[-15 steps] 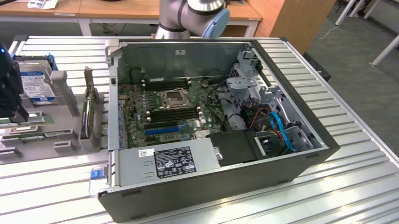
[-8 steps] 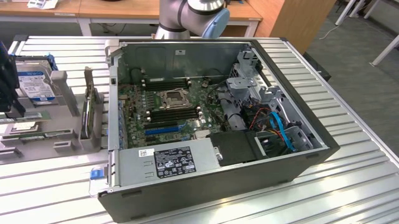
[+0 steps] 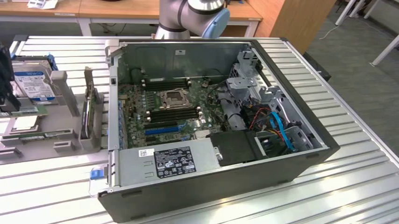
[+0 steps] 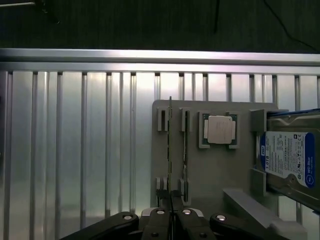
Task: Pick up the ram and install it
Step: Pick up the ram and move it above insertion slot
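- Wrist view: jaws closed on a ram stick, over the holder (image 4: 210,175).
- Another ram stick stands on edge in a holder slot, just beside the CPU (image 4: 220,129).
- Holder sits on the table (image 4: 75,150).

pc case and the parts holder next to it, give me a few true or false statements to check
1. The computer case stands open with its motherboard showing. True.
2. The hard drive sits inside the case. False: it rests in the gray holder, on the exterior view's left of the case.
3. The gripper is shut. True.
4. A processor chip lies in the gray holder, beside the hard drive. True.
5. The table is smooth wood. False: its top is ribbed metal slats.
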`<control>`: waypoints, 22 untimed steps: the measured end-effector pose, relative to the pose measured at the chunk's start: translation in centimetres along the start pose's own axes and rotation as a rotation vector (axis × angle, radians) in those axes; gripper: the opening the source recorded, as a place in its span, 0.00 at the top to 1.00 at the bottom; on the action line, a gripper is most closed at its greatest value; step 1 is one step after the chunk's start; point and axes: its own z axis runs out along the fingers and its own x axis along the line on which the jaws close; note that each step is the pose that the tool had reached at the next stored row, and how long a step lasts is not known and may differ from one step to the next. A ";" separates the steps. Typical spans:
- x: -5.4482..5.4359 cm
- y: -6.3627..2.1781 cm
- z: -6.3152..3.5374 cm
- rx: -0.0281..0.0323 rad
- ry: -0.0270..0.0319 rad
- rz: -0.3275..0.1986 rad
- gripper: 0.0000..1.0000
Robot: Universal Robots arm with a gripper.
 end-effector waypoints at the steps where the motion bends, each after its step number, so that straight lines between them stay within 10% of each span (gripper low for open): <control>1: 0.0 0.01 -0.23 0.0000 -0.0001 0.000 0.88; 22: -0.1 0.19 -4.49 0.0001 -0.0001 0.000 0.88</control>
